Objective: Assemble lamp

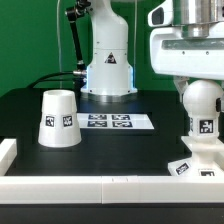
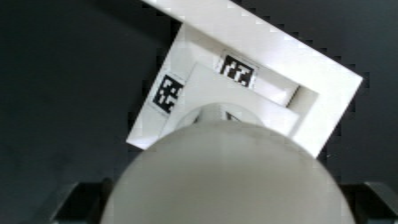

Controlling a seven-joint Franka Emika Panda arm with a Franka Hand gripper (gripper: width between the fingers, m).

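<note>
The claw (image 1: 199, 84) hangs over the desk's (image 1: 120, 150) front corner on the exterior view's right, straddling the bulb's (image 1: 200, 104) ball head. It still pinches the bulb. The bulb stands upright in the stepped base (image 1: 206, 160), apparently seated or nearly so. Well apart, toward the exterior view's left edge of the desk, the shade (image 1: 58, 118) sits untouched. Judging by this, fitting the shade over the bulb is what remains.
</note>
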